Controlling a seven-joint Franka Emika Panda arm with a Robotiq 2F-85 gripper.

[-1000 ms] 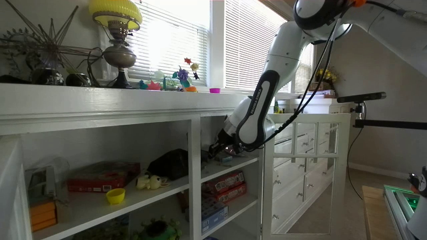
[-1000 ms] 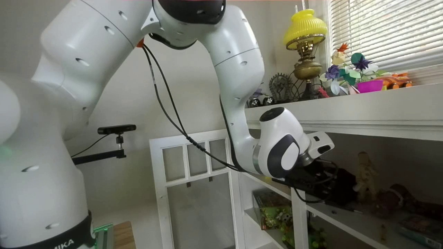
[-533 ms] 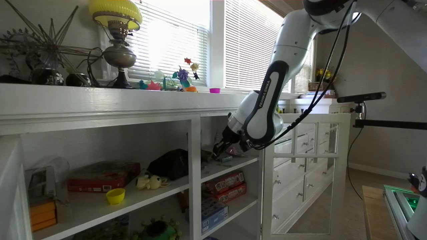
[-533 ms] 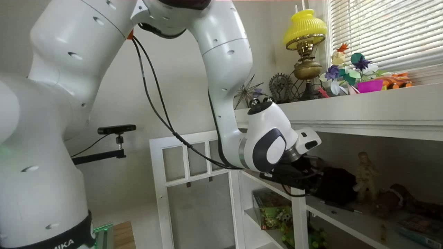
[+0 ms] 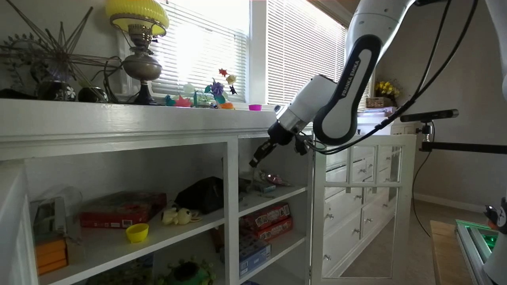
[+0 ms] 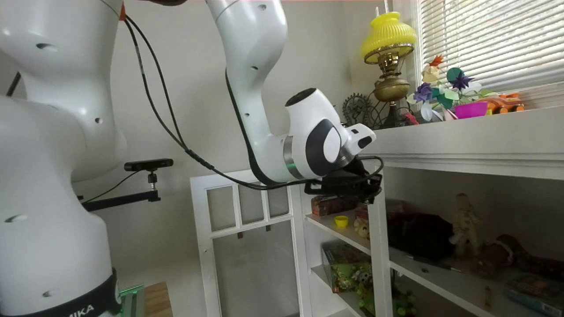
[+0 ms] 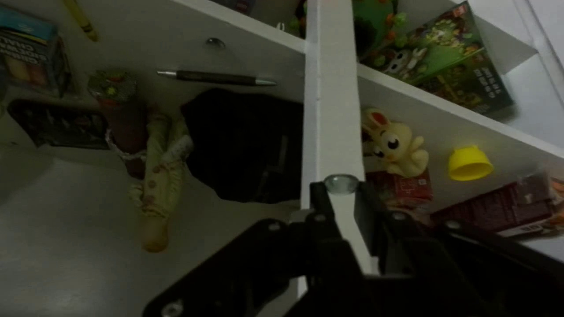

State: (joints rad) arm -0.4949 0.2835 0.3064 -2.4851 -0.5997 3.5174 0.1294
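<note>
Two black fingers [image 7: 320, 200] of your gripper [image 7: 341, 189] pinch a small greenish-clear rounded glass-like piece [image 7: 341, 183] at their tips. You've just raised them up and back from the white-painted shelf [image 5: 283, 194], so your hold seems secure. Beyond them, in the wrist view: straight white post [image 7: 335, 110] ahead, lumpy black fabric-like bundle [image 7: 246, 143] left, cream plastic-looking rabbit figure [image 7: 398, 149] right.

Translucent rounded piece [image 7: 341, 184], pinched in end effector [image 7: 341, 189]

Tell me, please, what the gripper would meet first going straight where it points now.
Probably the white post, beyond the clear object between the fingers in the wrist view; its depth is unclear.
</note>
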